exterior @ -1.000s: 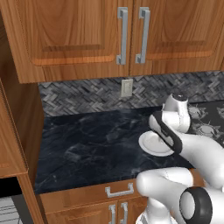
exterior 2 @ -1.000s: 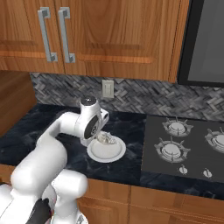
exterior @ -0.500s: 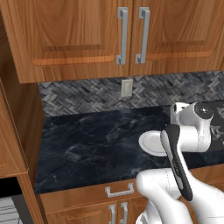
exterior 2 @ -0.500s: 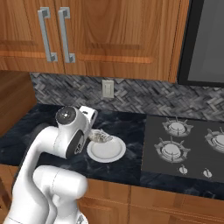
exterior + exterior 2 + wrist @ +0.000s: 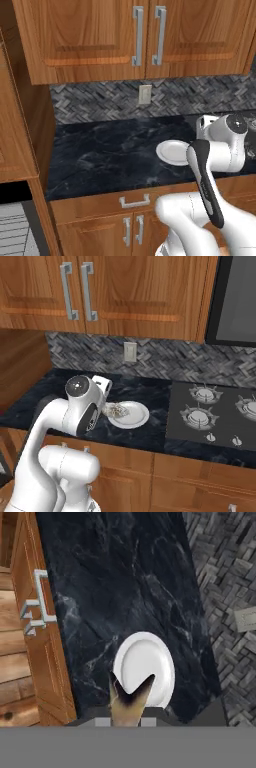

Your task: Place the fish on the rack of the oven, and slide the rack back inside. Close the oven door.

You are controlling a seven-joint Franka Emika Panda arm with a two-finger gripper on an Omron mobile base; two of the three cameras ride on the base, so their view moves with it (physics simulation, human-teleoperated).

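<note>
The pale grey-tan fish [image 5: 131, 701] sits between my gripper's [image 5: 131, 719] fingers, tail end pointing out, and the gripper is shut on it. Below it the round white plate [image 5: 145, 667] lies bare on the black marble counter [image 5: 115, 587]. From the right base view the fish [image 5: 116, 410] hangs at the plate's [image 5: 134, 417] left rim, under my hand [image 5: 101, 387]. In the left base view my forearm covers the right side of the plate [image 5: 172, 151]. A dark gap and grey ruled surface [image 5: 17, 230] show at lower left; I cannot tell if that is the rack.
A gas cooktop [image 5: 215, 413] with burners lies right of the plate. Wooden wall cabinets [image 5: 145, 35] with silver handles hang above a herringbone backsplash with an outlet [image 5: 145, 94]. Drawers and doors [image 5: 132, 220] run under the counter. A tall wooden panel [image 5: 20, 130] stands at the left.
My arm has swung round, its elbow moving away from the backsplash, and the hand has turned. The fish stays in the shut gripper, raised off the plate's middle toward its left rim.
</note>
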